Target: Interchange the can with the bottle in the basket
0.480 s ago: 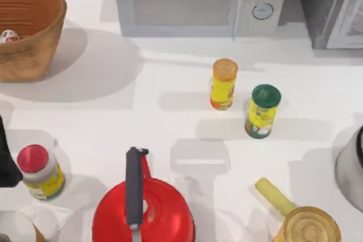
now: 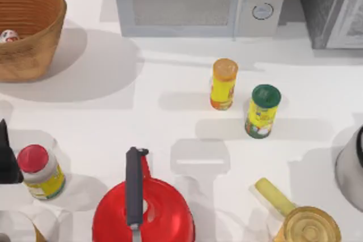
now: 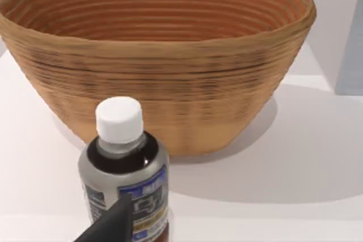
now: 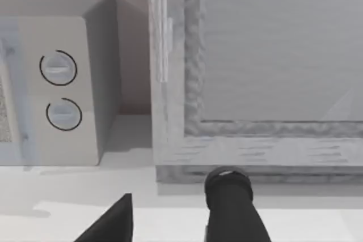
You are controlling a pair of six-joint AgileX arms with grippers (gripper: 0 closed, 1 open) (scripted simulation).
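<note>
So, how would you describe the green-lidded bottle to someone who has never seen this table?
Find the microwave at the back of the table. In front of its dials stand two yellow bottles: the orange-lidded bottle and, nearer the table's right side, the green-lidded bottle. Its dark green cap sets it apart from its orange-capped neighbour.

Open tabletop (image 2: 170, 123) beside the basket (image 2: 34, 32) (kettle (image 2: 142, 208) crowding the near edge).
</note>
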